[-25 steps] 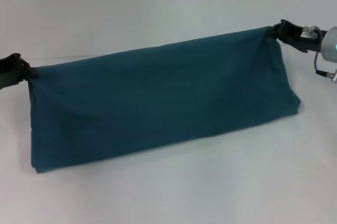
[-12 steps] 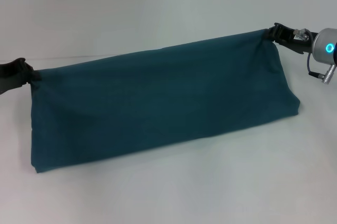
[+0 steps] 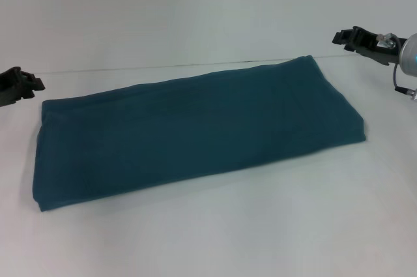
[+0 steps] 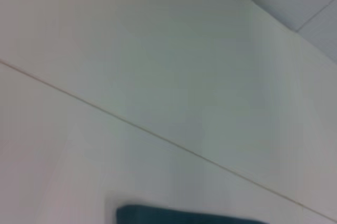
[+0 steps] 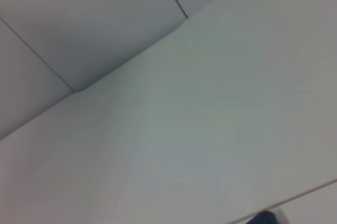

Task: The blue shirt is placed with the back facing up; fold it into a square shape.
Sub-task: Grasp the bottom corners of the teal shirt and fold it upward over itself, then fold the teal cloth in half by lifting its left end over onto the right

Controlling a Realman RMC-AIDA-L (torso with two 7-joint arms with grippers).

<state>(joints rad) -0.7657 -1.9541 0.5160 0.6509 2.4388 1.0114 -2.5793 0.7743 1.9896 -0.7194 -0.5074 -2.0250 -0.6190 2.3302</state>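
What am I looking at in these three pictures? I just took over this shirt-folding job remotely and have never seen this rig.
It is a robot with two arms, each ending in a pincer. The wide picture comes from a camera on its head, looking down at a white table. The other two come from cameras on its wrists; they show mostly bare white surface, and each catches only a dark sliver of cloth at the picture's edge.

On the table lies the blue shirt, folded into a long flat band, not yet a square. No lettering shows.

The left pincer hangs just off the band's left far corner, and the right pincer just off its right far corner. Both are open and hold nothing.
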